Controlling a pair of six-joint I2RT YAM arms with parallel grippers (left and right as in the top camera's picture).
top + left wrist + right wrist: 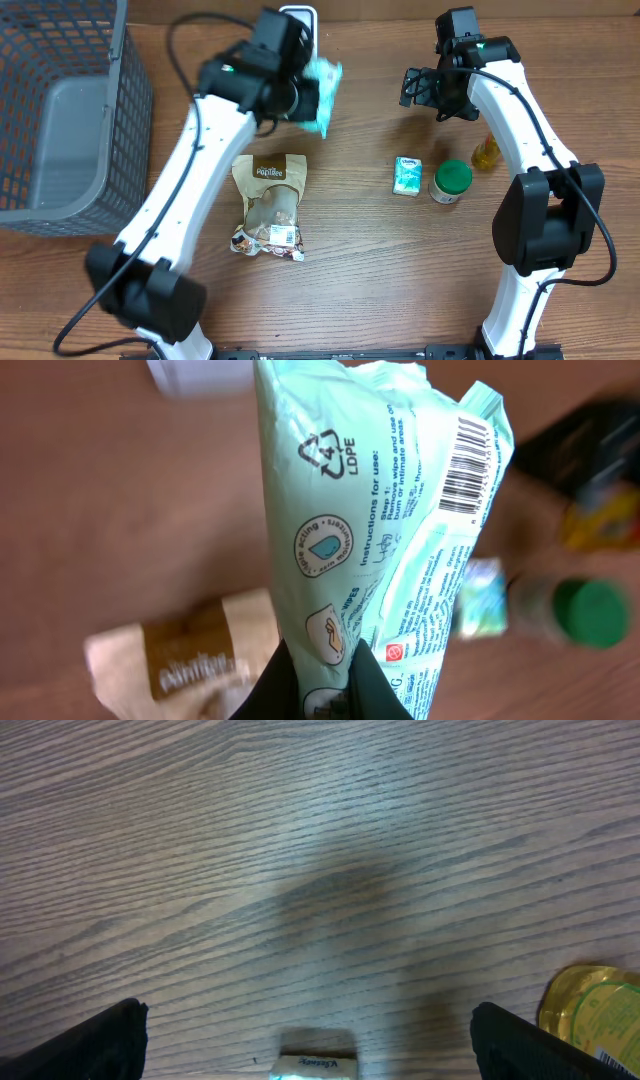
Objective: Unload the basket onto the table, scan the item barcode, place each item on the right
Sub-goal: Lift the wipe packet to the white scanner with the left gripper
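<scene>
A mint-green wipes pack hangs above the table at the back, and my left gripper is shut on its lower end. In the left wrist view the pack fills the middle. Its barcode is on the upper right side, and the black fingers pinch the pack's bottom. A white scanner stands at the table's far edge just behind the pack, and its blurred corner shows at the top of the wrist view. My right gripper hovers open over bare wood, holding nothing.
A brown snack bag lies under the left arm. A small carton, a green-lidded jar and a yellow bottle stand on the right. A grey mesh basket occupies the far left.
</scene>
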